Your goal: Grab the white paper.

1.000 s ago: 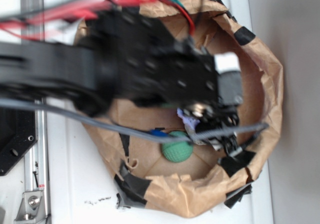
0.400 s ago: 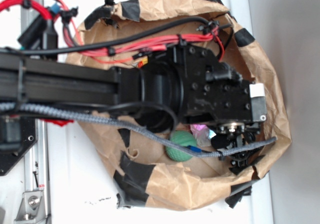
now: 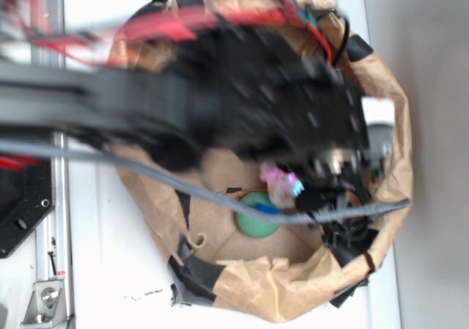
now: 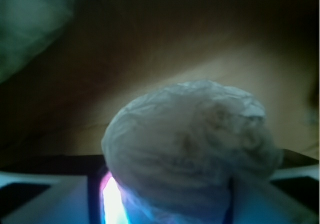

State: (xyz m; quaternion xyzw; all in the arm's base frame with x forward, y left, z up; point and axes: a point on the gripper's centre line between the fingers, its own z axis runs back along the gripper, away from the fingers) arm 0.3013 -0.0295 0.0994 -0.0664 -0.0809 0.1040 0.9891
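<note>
Crumpled white paper point(image 4: 192, 144) pinched between closed jaws of the gripper point(image 3: 293, 185), filling the wrist view. Green ball point(image 3: 256, 219) just beside the jaws, inside the taped brown paper nest point(image 3: 293, 292).

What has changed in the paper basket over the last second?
The arm swung: its gripper reached furthest right 0.4 s ago and has since drifted back a little, the exterior view blurring again. The white paper fills the wrist view right at the gripper, clamped between the jaws. The green ball moved only slightly, and the brown paper basket kept its place but flexed at its right rim.
</note>
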